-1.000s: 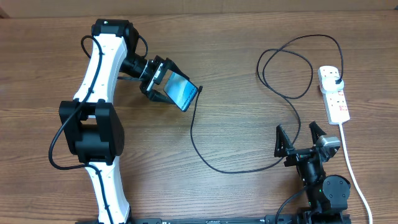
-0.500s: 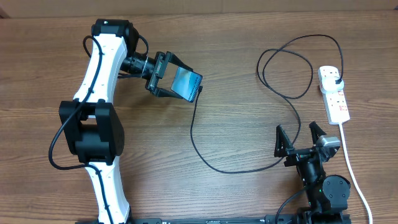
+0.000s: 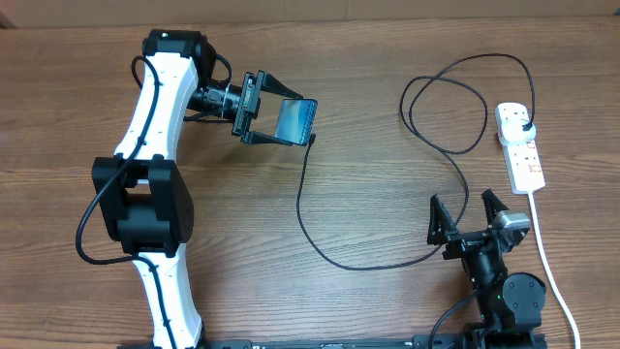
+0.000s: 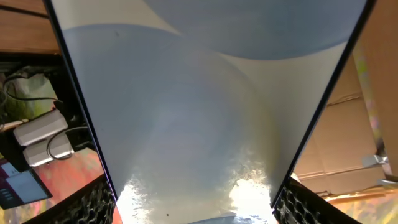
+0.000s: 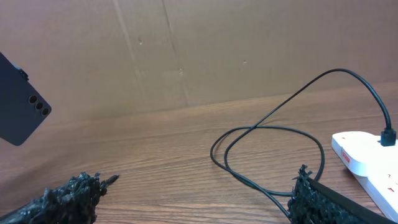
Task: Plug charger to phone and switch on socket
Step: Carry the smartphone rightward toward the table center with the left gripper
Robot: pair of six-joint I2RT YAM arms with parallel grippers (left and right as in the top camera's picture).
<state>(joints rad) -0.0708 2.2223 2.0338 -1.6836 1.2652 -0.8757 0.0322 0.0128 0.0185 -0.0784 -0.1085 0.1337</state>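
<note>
Holds the phone [image 3: 298, 119] in the left gripper [image 3: 283, 120], fingers pinching it from two opposite edges, raised off the wooden surface [image 3: 368, 194] just left of the middle. Shows in the left wrist view only the pale blue-white screen, very close, filling almost the whole picture. Shows in the right wrist view the dark back with three small lenses, up in the air before a cardboard wall.

Has the right gripper [image 3: 468, 215] spread wide and empty, low at the front right, just beside a stretch of the charger [image 3: 299, 208].

Finds the charger running from its loose end over the surface, curving right, looping, and ending with its black plug in the socket [image 3: 520, 147] at the far right. Cannot tell how the socket's switches stand. Sees a thick white cord [image 3: 547, 262] leaving the socket toward the front edge.
</note>
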